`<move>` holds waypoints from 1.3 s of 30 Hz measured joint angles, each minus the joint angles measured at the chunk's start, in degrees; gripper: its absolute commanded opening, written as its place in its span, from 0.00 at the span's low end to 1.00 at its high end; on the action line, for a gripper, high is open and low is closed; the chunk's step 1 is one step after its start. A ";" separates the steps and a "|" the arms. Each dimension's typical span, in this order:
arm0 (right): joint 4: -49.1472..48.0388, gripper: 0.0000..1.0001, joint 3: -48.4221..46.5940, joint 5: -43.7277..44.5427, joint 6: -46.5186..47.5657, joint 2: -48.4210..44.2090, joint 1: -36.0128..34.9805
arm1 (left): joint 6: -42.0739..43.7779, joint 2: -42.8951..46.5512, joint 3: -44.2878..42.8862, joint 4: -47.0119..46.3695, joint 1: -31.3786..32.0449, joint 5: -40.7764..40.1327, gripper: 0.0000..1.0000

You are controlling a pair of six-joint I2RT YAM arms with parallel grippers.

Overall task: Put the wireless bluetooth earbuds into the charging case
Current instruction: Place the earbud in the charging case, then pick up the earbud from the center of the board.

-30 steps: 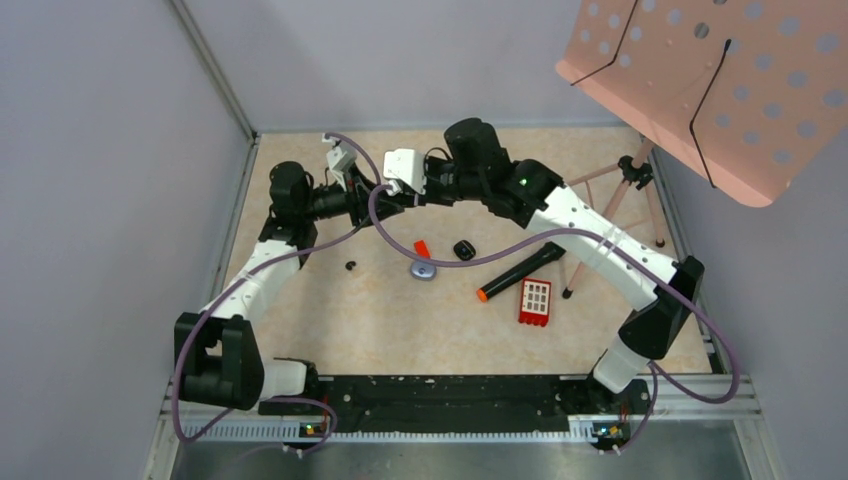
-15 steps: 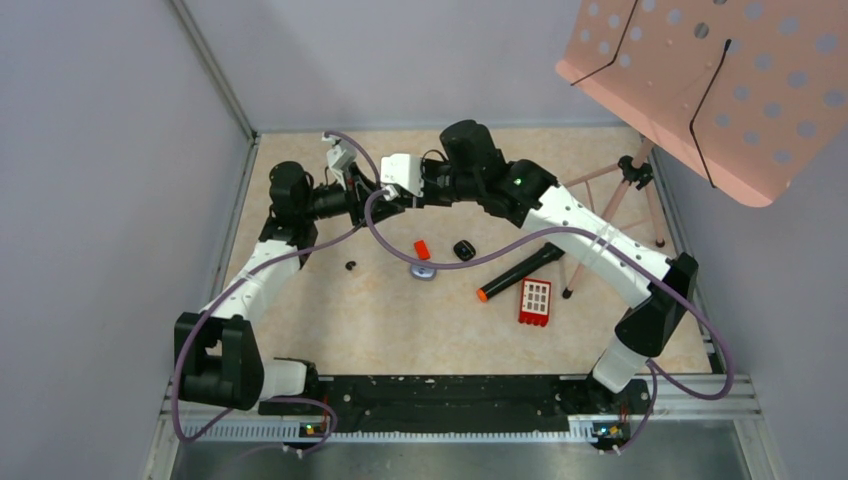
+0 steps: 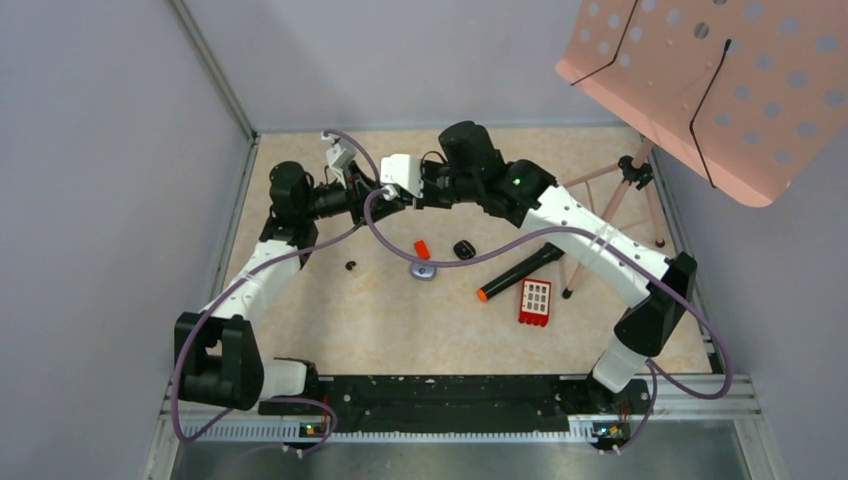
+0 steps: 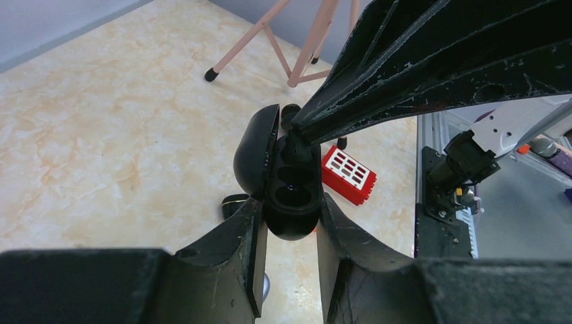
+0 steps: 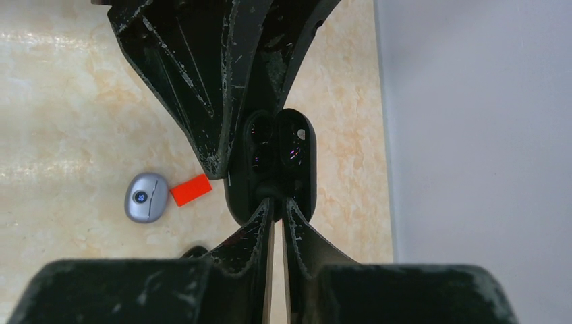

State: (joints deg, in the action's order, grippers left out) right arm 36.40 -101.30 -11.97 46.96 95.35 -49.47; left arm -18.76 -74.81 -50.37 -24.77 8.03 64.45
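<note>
Black case (image 4: 290, 196), right claw (image 4: 297, 137) crowding — red block (image 4: 347, 175) beyond

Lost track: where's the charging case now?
Left wrist view, centre: the open charging case is clamped in the left tool, the right tool at its wells.

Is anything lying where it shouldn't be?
Yes. One tiny black bud lies alone on the beige table, away from the open black charging case pinched in the left gripper. Nothing looks spilled or broken.

Open black case (image 4: 291, 202); possible earbud (image 3: 350, 266) loose
</note>
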 measured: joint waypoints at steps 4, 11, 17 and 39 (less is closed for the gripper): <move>1.68 0.20 -2.56 0.35 -1.88 1.18 0.00 | 0.81 0.00 0.00 0.00 0.00 -0.81 0.00; 6.95 0.29 -9.44 -4.17 -5.75 1.38 1.66 | 3.26 0.00 0.00 1.75 -0.20 -1.99 0.00; 7.78 0.30 -10.14 -7.96 -11.32 -0.26 5.40 | 4.59 0.02 0.00 3.89 -1.11 -3.08 0.00; -20.22 0.29 11.15 -24.13 -22.77 9.70 6.05 | 7.67 18.73 -0.24 17.79 -11.23 -23.96 0.00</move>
State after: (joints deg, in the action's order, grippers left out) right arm 16.19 -90.15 -36.10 24.18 105.06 -43.42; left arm -11.09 -56.07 -50.61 -6.98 -3.20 40.49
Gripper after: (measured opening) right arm 0.300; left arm 0.339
